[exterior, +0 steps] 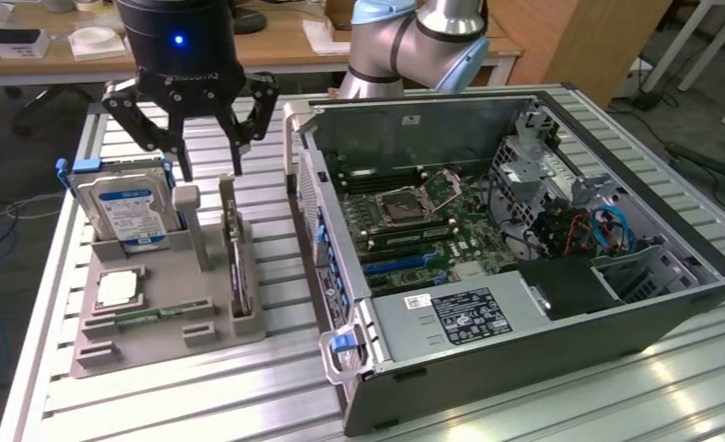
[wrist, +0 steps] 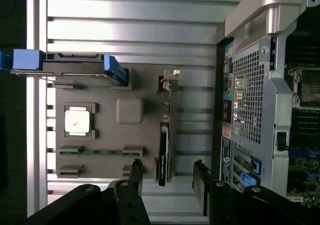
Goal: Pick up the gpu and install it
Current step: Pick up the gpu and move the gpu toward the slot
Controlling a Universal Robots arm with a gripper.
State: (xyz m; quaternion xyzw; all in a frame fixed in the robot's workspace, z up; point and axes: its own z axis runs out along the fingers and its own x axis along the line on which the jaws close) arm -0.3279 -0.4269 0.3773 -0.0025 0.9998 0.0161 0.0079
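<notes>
Gripper (exterior: 211,171) (wrist: 167,164): black, jointed linkage fingers, spread wide, nothing held. It hangs above the tray w/ fingers pointing down. In the wrist view the fingers (wrist: 136,171) sit one on each side of the gpu's line, w/ a gap to the card on both sides; no contact visible.

Gpu (exterior: 236,262) (wrist: 163,145): thin flat dark card, standing on edge in a narrow slot along the tray side nearest the case. Edge-on it reads as a slim black slab w/ a pale metal piece at the end toward the hdd. About as long as the hdd. Not yet picked up.

Tray (exterior: 129,354) (wrist: 107,135): matte grey plastic, blocky, w/ rectangular pockets & upright posts.

Hdd (exterior: 126,210) (wrist: 75,71): silver metal box, blue-white label, upright in its slot, blue plastic rails on the sides.

Cpu (exterior: 118,288) (wrist: 77,121): flat square w/ shiny metal lid, lying in a square pocket.

Ram stick (exterior: 153,316) (wrist: 100,152): thin green strip lying in a long groove beside the cpu pocket.

Case (exterior: 399,129) (wrist: 247,95): open box of grey sheet steel, perforated rear panel, green board w/ slots inside; it lies just beside the tray, on the exterior view's right.

Table (exterior: 215,405) (wrist: 130,15): ribbed aluminium slats, glossy, under tray & case.
</notes>
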